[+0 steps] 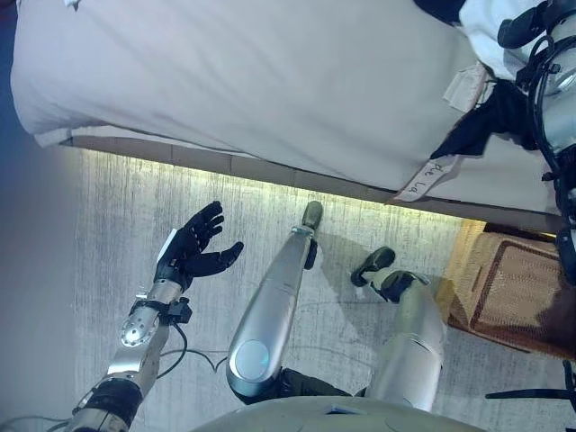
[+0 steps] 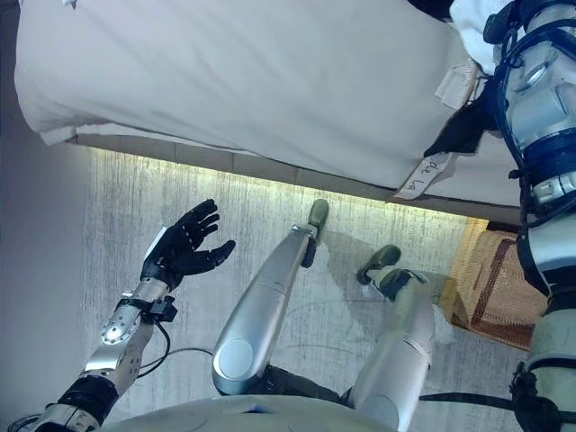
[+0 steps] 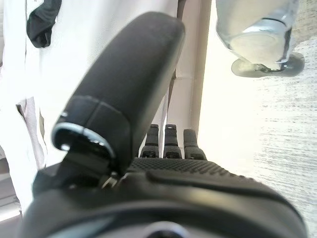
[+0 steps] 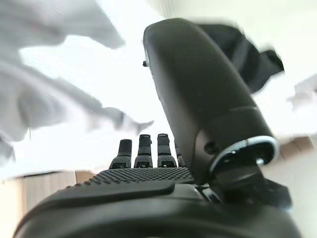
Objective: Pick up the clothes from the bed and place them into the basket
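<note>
Clothes [image 1: 490, 31] heaped at bed's [image 1: 270, 81] far right corner, just beyond right hand [image 4: 163, 163], fingers straight, empty; left hand [image 1: 193, 247] open, far off.

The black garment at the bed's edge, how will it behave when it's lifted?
The black garment already droops over the bed edge, so it is probably floppy. It looks thin, likely light. Lifted, it may drag the white cloth beside it.

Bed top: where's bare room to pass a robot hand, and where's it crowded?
Free: the wide grey bed cover, from its left corner across to the black garment at right, and the floor strip under the open left robot hand. Crowded: the bed's right end, where the black garment, white clothes and right robot hand bunch above the basket.
</note>
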Controlling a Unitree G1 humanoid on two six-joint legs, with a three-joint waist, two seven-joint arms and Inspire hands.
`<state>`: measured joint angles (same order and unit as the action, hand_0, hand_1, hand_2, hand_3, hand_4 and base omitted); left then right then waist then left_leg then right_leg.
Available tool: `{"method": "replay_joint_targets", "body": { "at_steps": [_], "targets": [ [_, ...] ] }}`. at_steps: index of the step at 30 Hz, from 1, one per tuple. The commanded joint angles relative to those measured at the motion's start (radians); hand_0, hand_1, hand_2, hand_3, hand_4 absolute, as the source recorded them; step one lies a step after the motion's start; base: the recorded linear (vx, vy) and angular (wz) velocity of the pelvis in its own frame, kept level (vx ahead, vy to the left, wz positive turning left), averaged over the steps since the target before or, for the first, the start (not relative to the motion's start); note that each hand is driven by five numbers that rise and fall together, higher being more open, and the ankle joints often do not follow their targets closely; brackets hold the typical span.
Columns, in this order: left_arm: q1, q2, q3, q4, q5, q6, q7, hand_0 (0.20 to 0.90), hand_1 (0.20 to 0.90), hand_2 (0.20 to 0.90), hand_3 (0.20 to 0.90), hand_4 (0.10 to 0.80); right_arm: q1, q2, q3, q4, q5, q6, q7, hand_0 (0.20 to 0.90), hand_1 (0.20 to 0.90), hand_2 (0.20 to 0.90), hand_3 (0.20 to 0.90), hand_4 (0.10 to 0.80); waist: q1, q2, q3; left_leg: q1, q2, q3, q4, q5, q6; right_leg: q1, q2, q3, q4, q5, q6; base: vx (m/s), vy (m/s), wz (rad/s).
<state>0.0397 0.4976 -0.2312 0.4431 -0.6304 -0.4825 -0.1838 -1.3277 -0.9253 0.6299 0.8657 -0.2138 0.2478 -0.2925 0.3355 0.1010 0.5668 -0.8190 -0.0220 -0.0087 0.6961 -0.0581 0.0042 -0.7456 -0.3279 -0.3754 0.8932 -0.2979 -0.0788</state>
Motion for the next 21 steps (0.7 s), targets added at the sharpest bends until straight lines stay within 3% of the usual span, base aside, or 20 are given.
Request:
{"method": "replay_joint_targets", "body": {
  "at_steps": [1, 12, 13, 14, 15, 21],
  "targets": [
    [0.084, 0.07, 0.032, -0.117, -0.037, -0.085, -0.006, 0.9, 0.9, 0.9, 0.9, 0.8, -0.172, -0.075, 0.089, 0.04, 0.002, 0.038, -0.024, 0.9, 0.9, 0.9, 0.9, 0.8, 0.018, 0.032, -0.047, -0.034, -0.008, -0.006, -0.004, -0.069, 0.013, -0.038, 0.047, -0.027, 0.068, -0.025, -0.002, -0.011, -0.05, 0.12],
    [0.097, 0.08, 0.04, -0.189, -0.057, -0.073, 0.005, 0.9, 0.9, 0.9, 0.9, 0.8, -0.238, -0.11, 0.142, 0.253, 0.052, 0.092, 0.086, 0.9, 0.9, 0.9, 0.9, 0.8, 0.024, 0.04, -0.047, -0.145, -0.02, -0.011, 0.08, -0.089, 0.027, -0.145, 0.046, -0.012, 0.126, -0.024, 0.002, -0.015, -0.012, 0.03],
    [0.1, 0.08, 0.045, -0.185, -0.059, -0.075, -0.003, 0.9, 0.9, 0.9, 0.9, 0.8, -0.238, -0.115, 0.143, 0.271, 0.06, 0.085, 0.092, 0.651, 0.651, 0.651, 0.609, 0.509, 0.022, 0.038, -0.047, -0.143, -0.019, -0.01, 0.087, -0.093, 0.026, -0.145, 0.048, -0.009, 0.129, -0.023, 0.003, 0.0, 0.0, 0.0],
    [0.1, 0.081, 0.047, -0.185, -0.06, -0.075, -0.004, 0.9, 0.9, 0.9, 0.9, 0.8, -0.237, -0.117, 0.14, 0.276, 0.062, 0.08, 0.089, 0.531, 0.531, 0.531, 0.469, 0.369, 0.021, 0.037, -0.047, -0.14, -0.018, -0.011, 0.089, -0.095, 0.025, -0.142, 0.049, -0.009, 0.13, -0.024, 0.004, 0.0, 0.0, 0.0],
    [0.1, 0.083, 0.048, -0.185, -0.06, -0.075, -0.005, 0.9, 0.9, 0.9, 0.9, 0.8, -0.235, -0.121, 0.137, 0.279, 0.067, 0.075, 0.083, 0.3, 0.3, 0.3, 0.2, 0.1, 0.02, 0.035, -0.047, -0.136, -0.017, -0.011, 0.089, -0.097, 0.024, -0.139, 0.05, -0.009, 0.129, -0.024, 0.004, 0.0, 0.0, 0.0],
    [0.12, 0.093, 0.06, -0.203, -0.062, -0.063, 0.002, 0.9, 0.9, 0.9, 0.9, 0.8, -0.211, -0.159, 0.103, 0.251, 0.087, 0.037, 0.063, 0.3, 0.3, 0.3, 0.2, 0.1, 0.007, 0.022, -0.047, -0.097, -0.008, -0.007, 0.087, -0.108, 0.021, -0.1, 0.06, -0.008, 0.115, -0.022, 0.008, 0.005, 0.001, -0.03]
  ]
}}
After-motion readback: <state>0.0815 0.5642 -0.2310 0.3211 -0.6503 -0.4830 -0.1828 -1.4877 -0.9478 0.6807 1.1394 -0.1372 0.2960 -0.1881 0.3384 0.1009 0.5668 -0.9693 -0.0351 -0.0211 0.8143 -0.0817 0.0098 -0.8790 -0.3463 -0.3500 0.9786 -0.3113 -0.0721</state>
